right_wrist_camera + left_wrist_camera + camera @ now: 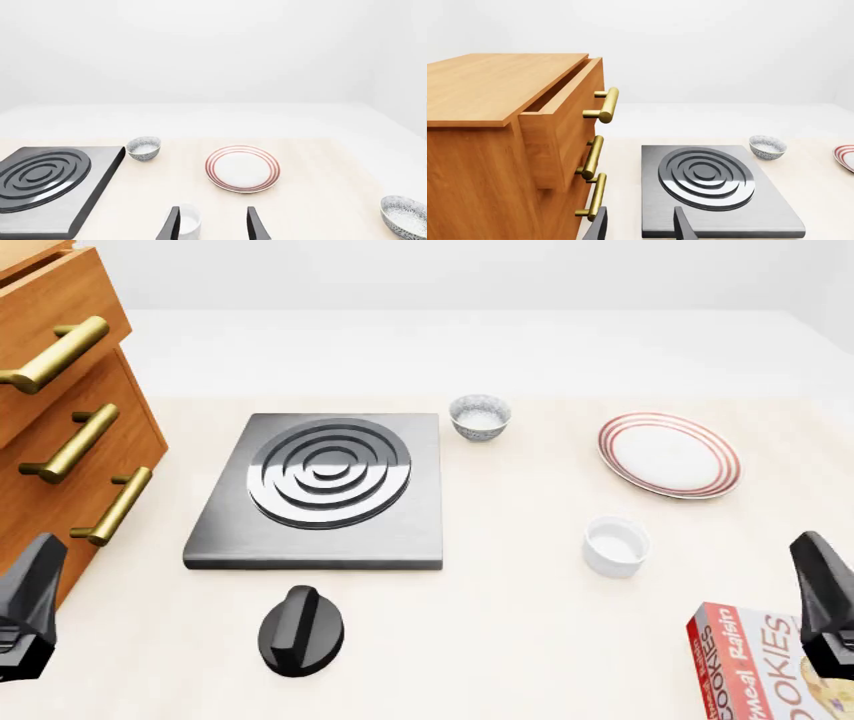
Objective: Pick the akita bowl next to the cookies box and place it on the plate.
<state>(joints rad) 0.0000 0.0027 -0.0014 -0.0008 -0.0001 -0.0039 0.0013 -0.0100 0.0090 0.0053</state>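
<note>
We see the small speckled grey-blue-and-white akita bowl only in the right wrist view, on the pale table, well apart from the round white plate w/ thin red rings; in the front view it's out of frame, past the red-and-white cardboard cookies box at the near right edge. A second bowl just like it sits betw. the plate and the dark square stove plate w/ raised rings. The plain white ramekin stands near the plate (nearer us). Both the left hand and the right hand are spread wide, holding nothing.
</note>
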